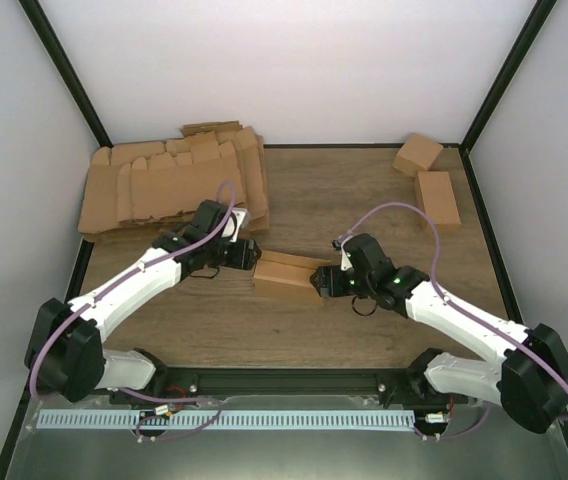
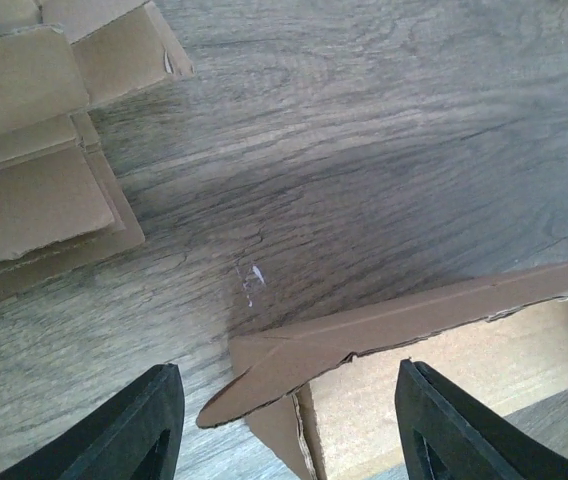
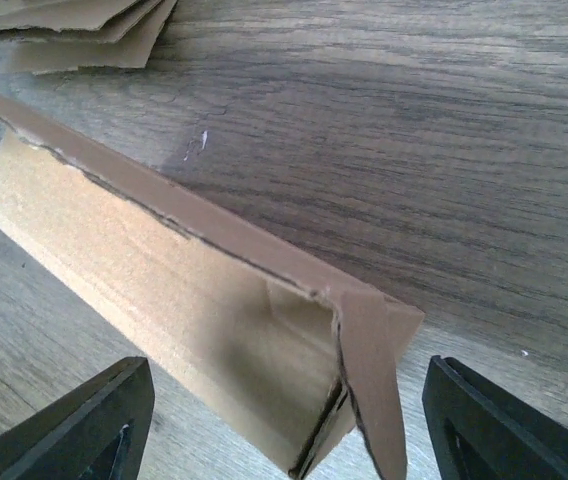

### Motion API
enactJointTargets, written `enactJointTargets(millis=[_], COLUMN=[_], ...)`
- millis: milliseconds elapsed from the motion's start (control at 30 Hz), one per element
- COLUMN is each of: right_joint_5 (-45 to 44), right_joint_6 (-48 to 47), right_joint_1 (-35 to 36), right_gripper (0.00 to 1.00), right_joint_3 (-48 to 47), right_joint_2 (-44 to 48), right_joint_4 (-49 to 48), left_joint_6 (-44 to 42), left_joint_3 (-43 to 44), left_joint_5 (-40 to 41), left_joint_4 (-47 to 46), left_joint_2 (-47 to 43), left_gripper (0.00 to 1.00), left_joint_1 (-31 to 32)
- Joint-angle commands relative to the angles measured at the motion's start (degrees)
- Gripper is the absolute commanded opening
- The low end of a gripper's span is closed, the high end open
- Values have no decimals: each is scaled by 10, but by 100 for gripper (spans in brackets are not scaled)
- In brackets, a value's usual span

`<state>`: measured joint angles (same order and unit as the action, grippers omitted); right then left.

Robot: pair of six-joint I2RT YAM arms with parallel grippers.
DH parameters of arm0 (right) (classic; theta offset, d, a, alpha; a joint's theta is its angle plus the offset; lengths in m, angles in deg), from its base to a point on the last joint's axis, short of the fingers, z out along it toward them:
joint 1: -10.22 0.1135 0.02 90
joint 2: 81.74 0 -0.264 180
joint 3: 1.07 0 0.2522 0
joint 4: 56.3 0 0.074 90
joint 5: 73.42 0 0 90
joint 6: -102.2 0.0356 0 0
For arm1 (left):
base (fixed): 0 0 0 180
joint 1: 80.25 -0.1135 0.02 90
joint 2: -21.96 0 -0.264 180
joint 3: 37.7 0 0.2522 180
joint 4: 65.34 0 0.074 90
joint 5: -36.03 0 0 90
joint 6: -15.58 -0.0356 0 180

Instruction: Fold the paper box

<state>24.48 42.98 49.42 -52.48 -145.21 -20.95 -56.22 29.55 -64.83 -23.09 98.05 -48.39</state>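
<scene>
With my left gripper (image 1: 253,256) and right gripper (image 1: 320,283) both spread wide and holding nothing at either end of the paper box (image 1: 286,272), I'd squeeze the loose end flaps inward evenly.

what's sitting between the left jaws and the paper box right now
Nothing visible. A corner of the paper box lies between the open left jaws, with only bare table around it. The pile of flat blanks sits off to the side.

You're looking at matt brown cardboard on the paper box (image 1: 286,272), rough and fibrous along its cut edges. The table (image 1: 364,200) shows smooth wood grain with a dull sheen.
</scene>
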Motion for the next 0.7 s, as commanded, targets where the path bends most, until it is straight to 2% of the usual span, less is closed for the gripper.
enactJointTargets(millis=[0, 133, 233, 367, 467, 667], right_joint_5=[-3, -8, -6, 9, 10, 11], right_joint_6=[-3, 3, 2, -1, -2, -2], right_joint_1=[4, 4, 4, 5, 5, 5], right_gripper=[75, 70, 65, 61, 58, 57], right_joint_3=[-27, -20, -16, -9, -9, -5], right_joint_2=[-14, -16, -21, -28, -33, -32], right_joint_4=[-11, -23, -28, -37, -37, -40], left_joint_6=[-36, -46, -44, -39, -29, 5], left_joint_3=[17, 16, 16, 14, 18, 24], left_joint_5=[-11, -6, -18, -39, -44, -57], left_joint_4=[4, 14, 17, 12, 22, 32], left_joint_2=[11, 20, 20, 20, 27, 29], left_gripper=[58, 50, 40, 35, 27, 19], left_joint_1=[0, 0, 0, 1, 1, 5])
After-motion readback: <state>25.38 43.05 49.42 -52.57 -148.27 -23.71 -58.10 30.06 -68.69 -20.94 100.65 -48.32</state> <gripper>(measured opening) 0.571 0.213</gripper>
